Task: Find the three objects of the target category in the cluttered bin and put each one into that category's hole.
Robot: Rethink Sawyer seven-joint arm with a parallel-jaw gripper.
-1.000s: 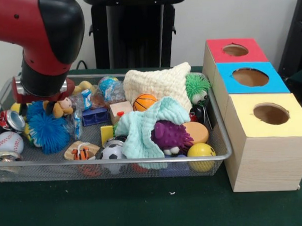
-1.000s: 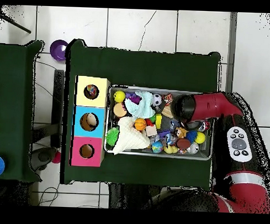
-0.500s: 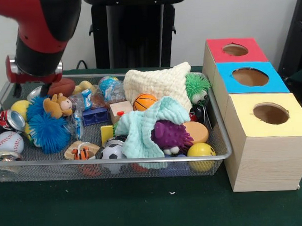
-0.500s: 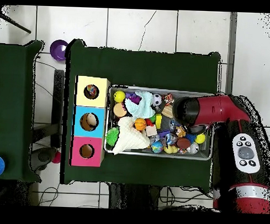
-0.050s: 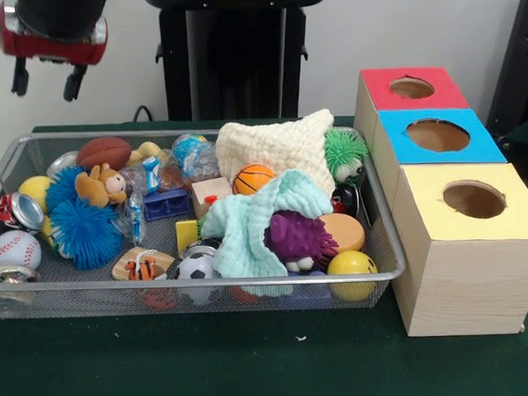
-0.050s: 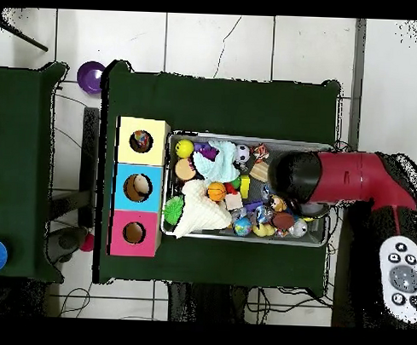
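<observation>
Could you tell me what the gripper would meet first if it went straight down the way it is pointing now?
Probably the brown football at the bin's back left corner. The open, empty gripper hangs roughly above it, though depth is hard to judge.

In the front view the wire mesh bin (image 5: 384, 245) sits on the green cloth surface (image 5: 254, 365), the wooden three-hole box (image 5: 460, 277) touching its right side; inside, the brown toy football (image 5: 103, 152) lies far left, the pale green cloth (image 5: 248, 229) over the purple spiky toy (image 5: 299, 238)
</observation>
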